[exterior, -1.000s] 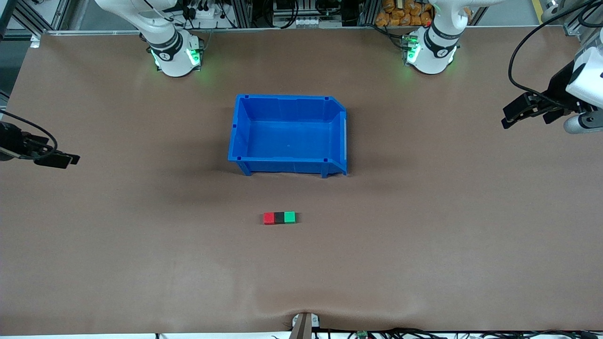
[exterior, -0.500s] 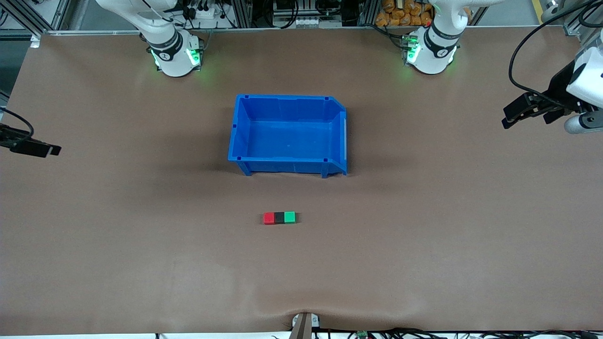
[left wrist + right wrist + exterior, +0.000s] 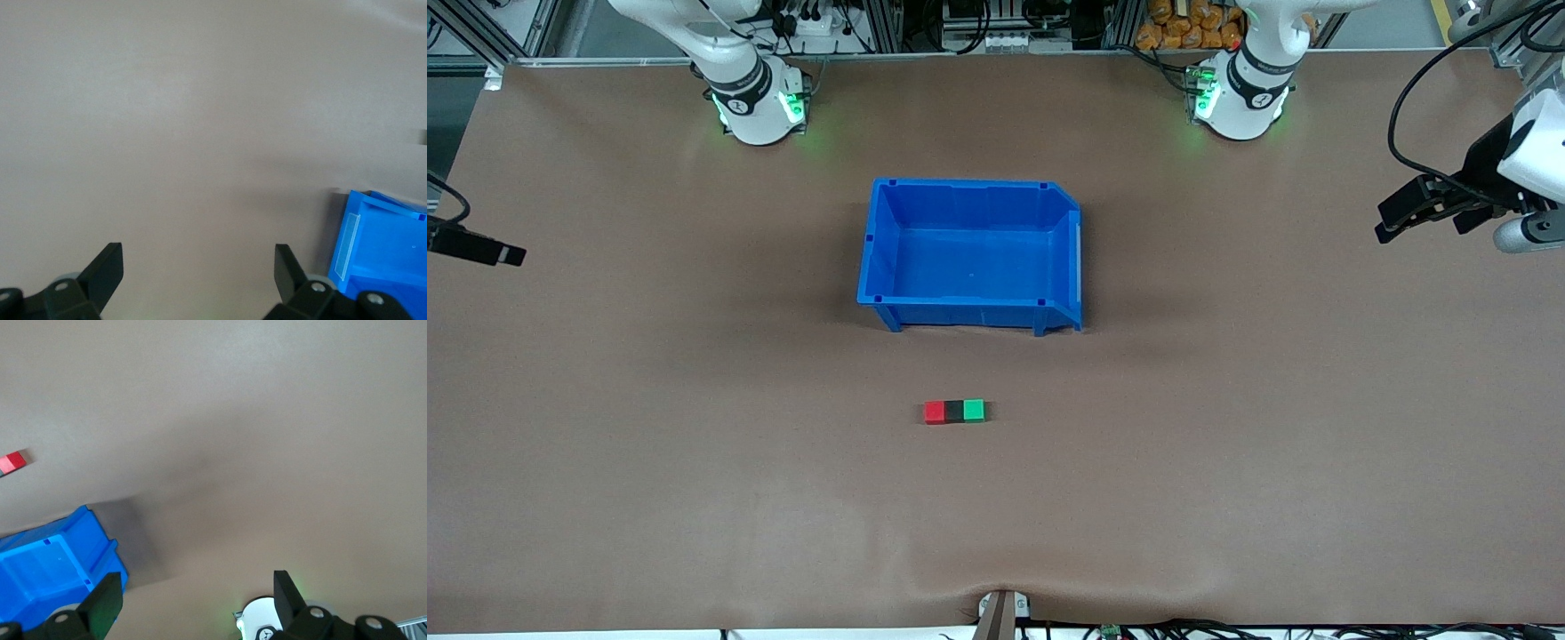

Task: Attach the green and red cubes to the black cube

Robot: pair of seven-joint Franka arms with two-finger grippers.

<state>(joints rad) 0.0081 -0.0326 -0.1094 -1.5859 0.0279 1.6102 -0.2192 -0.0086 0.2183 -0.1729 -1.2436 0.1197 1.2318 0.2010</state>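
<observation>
Brown table [image 3: 1227,462], bare-floored blue bin [image 3: 971,307]

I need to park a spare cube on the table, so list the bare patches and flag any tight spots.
Bare mat lies between the blue bin and the row of red cube, black cube and green cube, and from that row down to the table's near edge. Both table ends are bare under the left claw and right claw. Nowhere is crowded.

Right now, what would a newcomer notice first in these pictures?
The blue bin sits mid-table. Nearer the front camera lies a row of cubes: red cube, black cube, green cube, touching. Both end effectors, left and right, hang open at the table's ends.
</observation>
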